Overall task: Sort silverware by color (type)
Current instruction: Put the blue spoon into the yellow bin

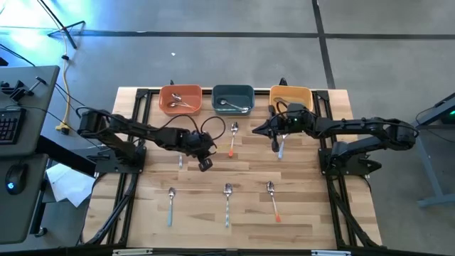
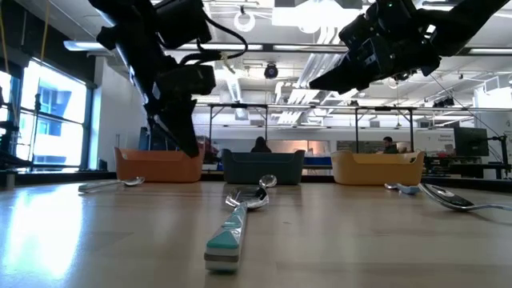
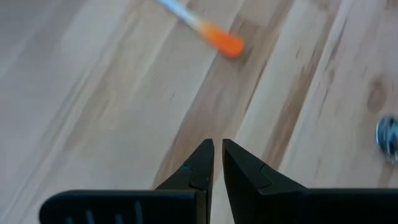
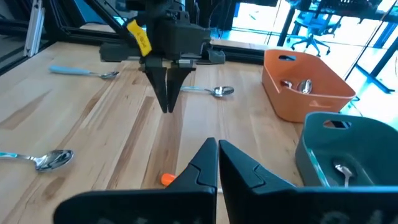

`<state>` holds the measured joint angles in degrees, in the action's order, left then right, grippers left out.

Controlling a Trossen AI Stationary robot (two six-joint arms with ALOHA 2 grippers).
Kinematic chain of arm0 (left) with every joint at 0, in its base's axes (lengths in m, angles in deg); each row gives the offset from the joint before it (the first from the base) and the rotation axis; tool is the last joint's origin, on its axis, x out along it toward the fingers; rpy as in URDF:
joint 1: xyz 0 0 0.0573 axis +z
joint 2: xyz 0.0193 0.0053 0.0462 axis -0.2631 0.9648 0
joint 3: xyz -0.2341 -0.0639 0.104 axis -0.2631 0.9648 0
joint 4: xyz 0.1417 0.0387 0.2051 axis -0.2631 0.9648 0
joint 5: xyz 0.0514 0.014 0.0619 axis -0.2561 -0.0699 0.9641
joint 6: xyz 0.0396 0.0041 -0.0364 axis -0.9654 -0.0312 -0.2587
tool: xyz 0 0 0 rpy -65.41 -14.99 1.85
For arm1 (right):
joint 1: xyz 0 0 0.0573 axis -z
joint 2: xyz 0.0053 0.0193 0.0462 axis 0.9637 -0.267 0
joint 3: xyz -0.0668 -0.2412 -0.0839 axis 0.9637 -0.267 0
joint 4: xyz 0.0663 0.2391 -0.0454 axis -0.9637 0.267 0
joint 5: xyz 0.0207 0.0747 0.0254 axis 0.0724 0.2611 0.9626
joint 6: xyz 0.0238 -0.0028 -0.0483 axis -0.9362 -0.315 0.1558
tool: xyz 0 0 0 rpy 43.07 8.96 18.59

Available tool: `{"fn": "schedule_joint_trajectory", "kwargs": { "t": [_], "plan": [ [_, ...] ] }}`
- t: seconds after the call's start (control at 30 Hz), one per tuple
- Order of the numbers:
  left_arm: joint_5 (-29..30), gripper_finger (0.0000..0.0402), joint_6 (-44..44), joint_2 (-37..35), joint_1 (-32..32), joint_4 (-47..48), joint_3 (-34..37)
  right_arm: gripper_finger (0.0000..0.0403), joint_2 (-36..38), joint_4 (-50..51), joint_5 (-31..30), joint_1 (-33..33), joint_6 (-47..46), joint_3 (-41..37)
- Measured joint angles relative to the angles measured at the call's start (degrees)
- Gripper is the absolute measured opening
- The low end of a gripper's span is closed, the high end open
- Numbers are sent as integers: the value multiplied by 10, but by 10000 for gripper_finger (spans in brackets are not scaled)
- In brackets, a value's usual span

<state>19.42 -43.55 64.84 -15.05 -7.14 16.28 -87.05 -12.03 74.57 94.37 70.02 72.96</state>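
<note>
I see spoons scattered on my plank table, gray concrete floor around; left gripper and right gripper hover, jaws together, empty.

spoons scattered flat on table, some in bowls

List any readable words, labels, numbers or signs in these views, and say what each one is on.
None can be read.
Yellow tag on the left arm above its end effector: dark marks, too blurred to read.
Keyboard beside the table: keys too small to read.
</note>
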Motion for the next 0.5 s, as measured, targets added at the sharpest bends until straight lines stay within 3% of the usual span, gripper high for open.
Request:
{"fn": "schedule_joint_trajectory", "kwargs": {
  "t": [0.23, 0.5],
  "plan": [
    [-16, 24, 14, -28, -2, 76, -2, 0, 0, -6, 3, 0, -2, 0],
    [-8, 32, 115, -76, 2, 183, -2, 0, 0, -11, 4, 0, -2, 0]
  ]
}}
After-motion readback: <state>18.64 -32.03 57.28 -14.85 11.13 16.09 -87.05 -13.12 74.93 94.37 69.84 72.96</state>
